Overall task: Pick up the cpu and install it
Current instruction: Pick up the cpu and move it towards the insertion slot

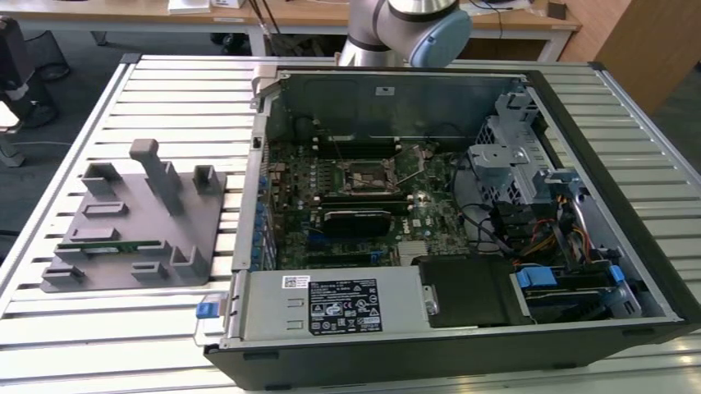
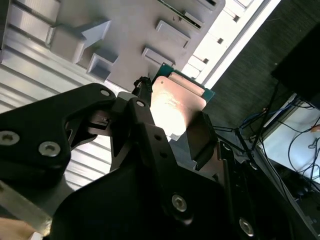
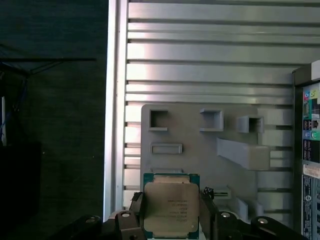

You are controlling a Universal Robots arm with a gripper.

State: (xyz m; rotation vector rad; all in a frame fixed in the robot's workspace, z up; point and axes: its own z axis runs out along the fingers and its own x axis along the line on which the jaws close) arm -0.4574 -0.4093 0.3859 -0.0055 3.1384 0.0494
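The cpu (image 3: 171, 207) is a flat square chip with a dull silver top and a green rim, and it sits between the black fingers (image 3: 208, 212) of my gripper (image 3: 171, 220). The second wrist view shows the cpu (image 2: 178, 101) clamped at two opposite edges by the gripper (image 2: 172, 125). The chip hangs well above the grey parts holder (image 3: 200, 145) on the slatted table. In the exterior view the open processor socket (image 1: 367, 174) lies in the middle of the motherboard, with its retention lever raised.
The open computer case (image 1: 613, 205) lies on the slatted table (image 1: 176, 90), with a black heatsink block (image 1: 356, 222) and a power supply (image 1: 328, 304) inside. The grey parts holder (image 1: 131, 222) carries a green memory stick (image 1: 110, 245). The arm's base (image 1: 400, 29) stands behind the case.
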